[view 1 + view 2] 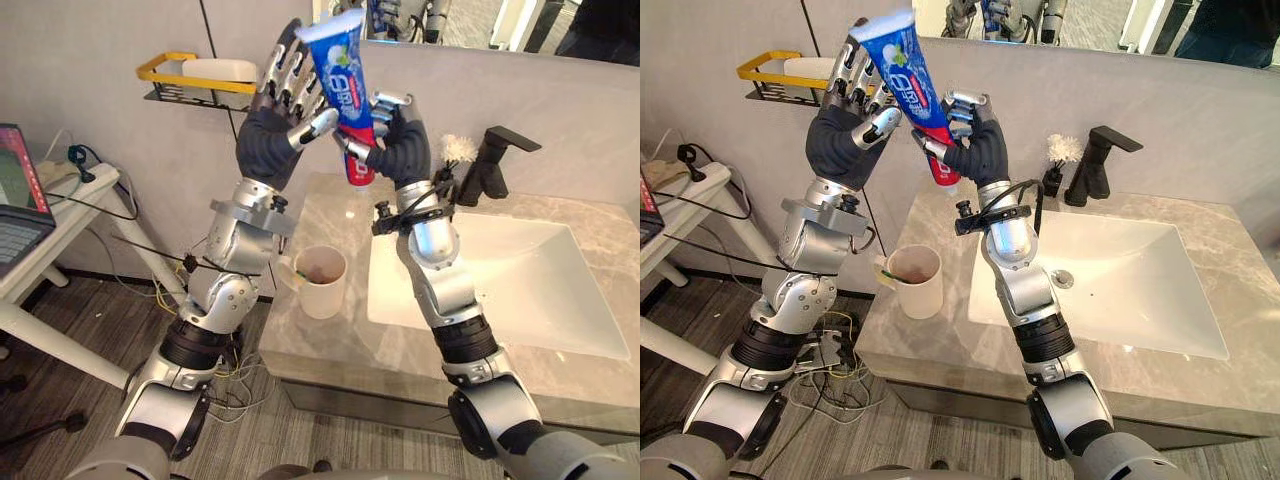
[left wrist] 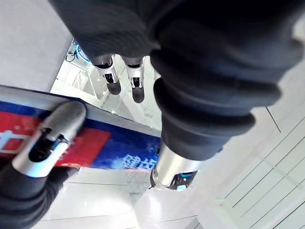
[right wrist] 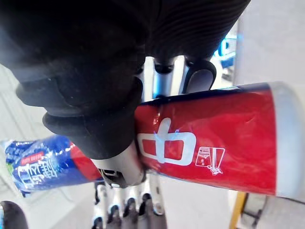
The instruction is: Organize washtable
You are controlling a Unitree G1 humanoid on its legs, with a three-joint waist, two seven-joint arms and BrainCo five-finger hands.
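On the wall at far left hangs a shelf [image 1: 195, 85] with a pale block on it. I cannot tell what the block is.

The left hand [image 1: 275, 140] is raised high. Its fingers are spread straight beside the upper blue part of the tube [image 1: 340, 75] and its thumb reaches toward it. The tube stands nearly upright in the air, well above the counter [image 1: 330, 350]. The right hand [image 1: 405, 150] is curled round its red lower end and seems to carry it alone.

This looks like a hand-over or re-grip. If so, the left hand should close fully on the blue part before the right lets go, as the tube is smooth and top-heavy in this hold. The cup [image 1: 322, 280] below, near the counter's left edge, looks the likely home. Lower the tube slowly and enter it end-first so as not to tip the cup.

Further right are the sink [image 1: 520, 290] and the tap [image 1: 490, 160].

The tube's lower tip sticks out below the right hand. Whether the left thumb truly presses the tube is unclear. The cup's brownish inside is hard to read.
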